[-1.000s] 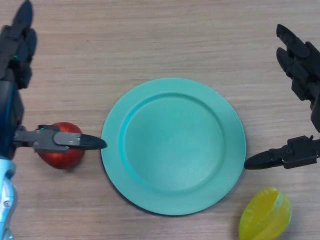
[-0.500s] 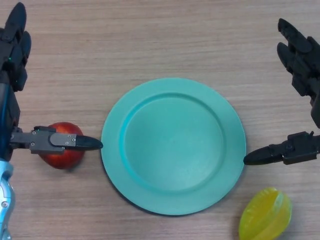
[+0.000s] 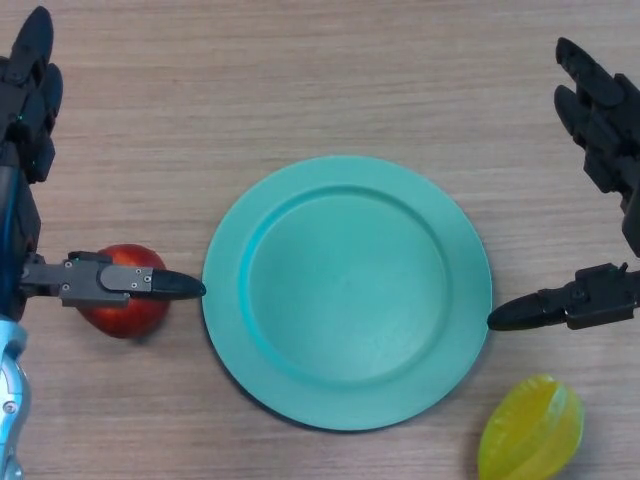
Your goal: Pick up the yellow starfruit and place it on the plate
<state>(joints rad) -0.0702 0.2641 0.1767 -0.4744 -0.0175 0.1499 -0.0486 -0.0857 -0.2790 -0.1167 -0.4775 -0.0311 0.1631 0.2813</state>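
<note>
The yellow starfruit (image 3: 532, 428) lies on the wooden table at the bottom right, just off the plate's rim. The teal plate (image 3: 230, 300) sits in the middle and holds nothing. My right hand (image 3: 600, 120) is open at the right edge, its fingers straight and its thumb (image 3: 560, 305) pointing at the plate's rim, a little above the starfruit and apart from it. My left hand (image 3: 30, 90) is open at the left edge, its thumb (image 3: 120, 283) lying over a red apple.
A red apple (image 3: 122, 315) lies on the table just left of the plate, partly under my left thumb. The wooden table (image 3: 330, 80) stretches bare beyond the plate.
My left hand has barely shifted, its thumb tip still at the plate's rim. My right hand has barely shifted. The starfruit, plate and apple have not moved.
</note>
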